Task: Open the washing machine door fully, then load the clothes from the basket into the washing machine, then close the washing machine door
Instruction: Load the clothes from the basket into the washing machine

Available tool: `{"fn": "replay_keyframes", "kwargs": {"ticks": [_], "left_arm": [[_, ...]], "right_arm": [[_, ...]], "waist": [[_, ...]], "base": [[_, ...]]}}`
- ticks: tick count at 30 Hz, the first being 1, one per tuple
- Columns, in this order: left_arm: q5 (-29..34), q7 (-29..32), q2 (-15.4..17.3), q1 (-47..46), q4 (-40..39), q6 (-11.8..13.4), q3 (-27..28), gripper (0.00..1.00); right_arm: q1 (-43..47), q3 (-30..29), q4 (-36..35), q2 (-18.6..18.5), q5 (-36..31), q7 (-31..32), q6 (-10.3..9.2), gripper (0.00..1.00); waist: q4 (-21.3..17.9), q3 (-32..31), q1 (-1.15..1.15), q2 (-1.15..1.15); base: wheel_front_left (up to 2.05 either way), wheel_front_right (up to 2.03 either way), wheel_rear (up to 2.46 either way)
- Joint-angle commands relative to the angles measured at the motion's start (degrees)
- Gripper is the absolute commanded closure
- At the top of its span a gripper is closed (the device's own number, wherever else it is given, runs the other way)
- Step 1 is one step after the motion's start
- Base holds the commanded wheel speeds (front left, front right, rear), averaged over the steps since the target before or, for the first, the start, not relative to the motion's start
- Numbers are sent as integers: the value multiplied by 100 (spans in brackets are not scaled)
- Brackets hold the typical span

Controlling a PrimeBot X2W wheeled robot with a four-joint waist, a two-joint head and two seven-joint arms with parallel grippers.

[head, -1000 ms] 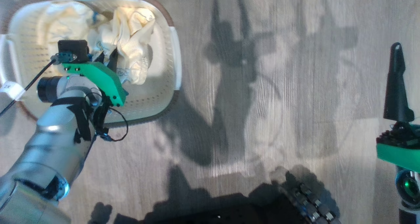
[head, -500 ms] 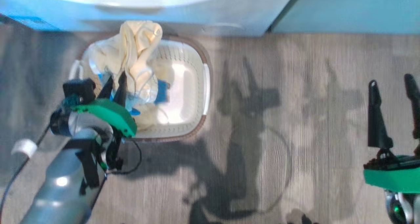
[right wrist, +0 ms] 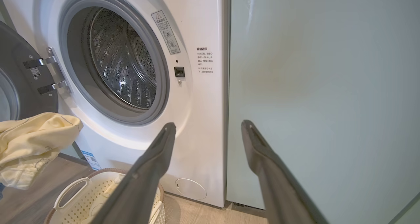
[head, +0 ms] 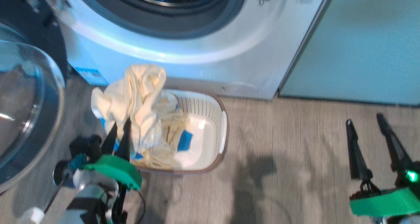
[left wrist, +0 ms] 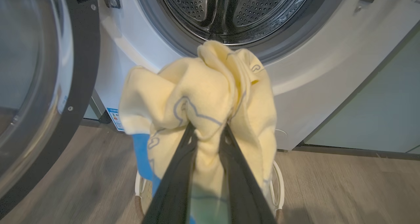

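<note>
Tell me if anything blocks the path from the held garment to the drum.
Nothing visible does. The left gripper holds the pale yellow garment above the basket, in front of the open drum. The washing machine door is swung aside to the left, off that path.

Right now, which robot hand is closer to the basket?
Left. The left gripper, shut on the clothes, is at the left side of the basket. The right gripper is open, far off to its right.
</note>
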Motion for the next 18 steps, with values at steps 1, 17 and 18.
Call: {"fn": "replay_keyframes", "kwargs": {"ticks": [1, 17, 18], "left_arm": [[86, -61, 157, 41, -301, 50, 268, 100], [197, 297, 383, 1229, -1363, 460, 230, 100], [197, 314, 395, 1268, -1413, 477, 233, 100]], "right_arm": [[112, 86, -113, -73, -31, -37, -16, 0], [777, 64, 85, -73, 85, -37, -16, 0], [801, 57, 76, -73, 97, -37, -16, 0]], "waist": [[174, -561, 1, -1], [250, -1616, 1, -1], [243, -1625, 1, -1]], "base": [[0, 0, 0], [0, 0, 0], [0, 0, 0]]}}
